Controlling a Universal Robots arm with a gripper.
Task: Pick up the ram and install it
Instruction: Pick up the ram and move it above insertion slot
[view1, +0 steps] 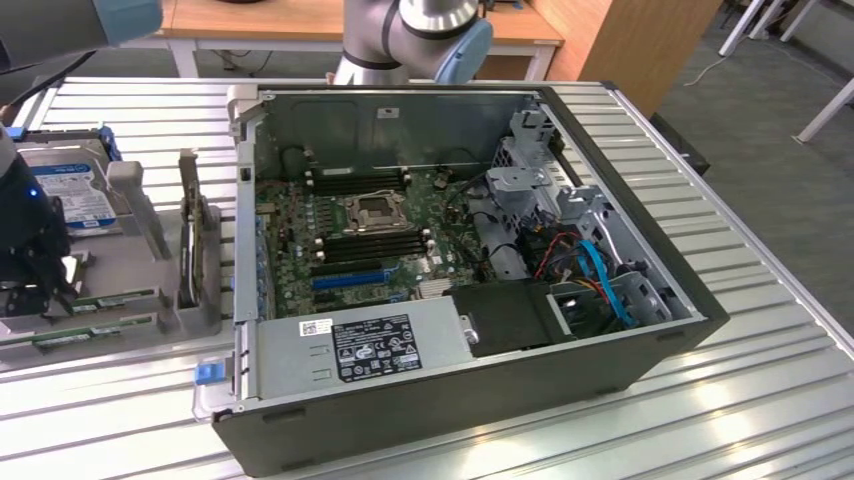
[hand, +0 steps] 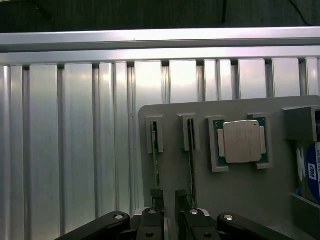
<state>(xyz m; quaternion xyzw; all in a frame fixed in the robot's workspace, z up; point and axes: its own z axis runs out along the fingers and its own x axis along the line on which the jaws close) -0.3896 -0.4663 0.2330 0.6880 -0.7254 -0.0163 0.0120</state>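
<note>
I observe the gripper (hand: 169, 204) over the grey holder (hand: 175, 117), which rests on the slatted metal worktop (hand: 75, 150) at the exterior view's left, apart from the open computer case (view1: 534, 400). The fingers (hand: 157, 202) are spread, with nothing between them. The ram (hand: 155, 157) stands on edge in the slot nearest the holder's edge. A second stick (hand: 190, 160) stands in the next slot, between the ram and the square silver processor (hand: 241, 141). One fingertip lines up with the near end of the ram; I cannot tell whether it touches. The motherboard (view1: 354, 225) sits inside the case.
</note>
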